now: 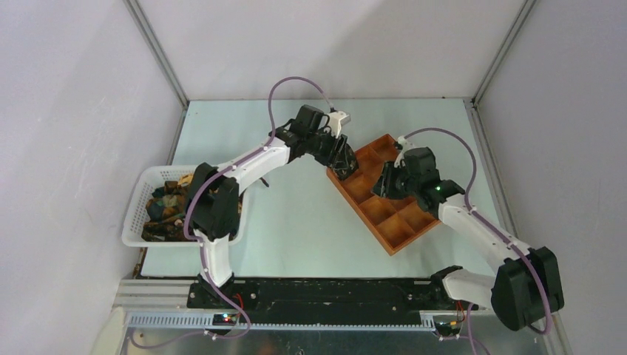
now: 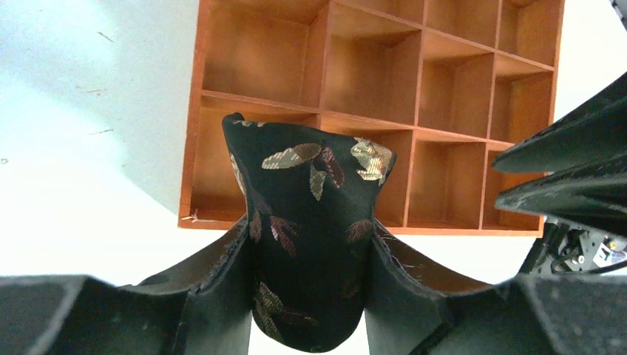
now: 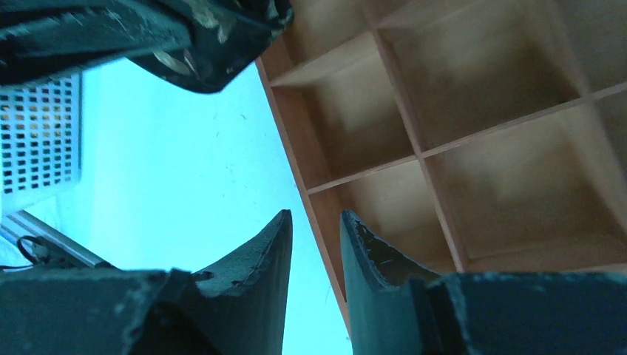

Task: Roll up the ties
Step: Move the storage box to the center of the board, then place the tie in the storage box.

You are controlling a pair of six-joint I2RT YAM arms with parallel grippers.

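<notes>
A rolled tie (image 2: 310, 170), black with gold and brown leaves, sits between the fingers of my left gripper (image 2: 309, 222), which is shut on it. That gripper (image 1: 341, 161) hangs over the far-left corner of the orange compartment tray (image 1: 392, 214); the same roll shows in the right wrist view as the tie (image 3: 214, 33). Several more ties (image 1: 166, 201) lie heaped in the white basket (image 1: 140, 214). My right gripper (image 1: 383, 183) hovers over the tray's left side. Its jaws (image 3: 316, 222) stand narrowly open with nothing in them, above the tray's outer wall (image 3: 296, 148).
The tray's compartments (image 2: 259, 59) in view hold nothing. The basket's mesh wall (image 3: 37, 133) is at the table's left edge. The enclosure's grey walls close in the table at the back and both sides.
</notes>
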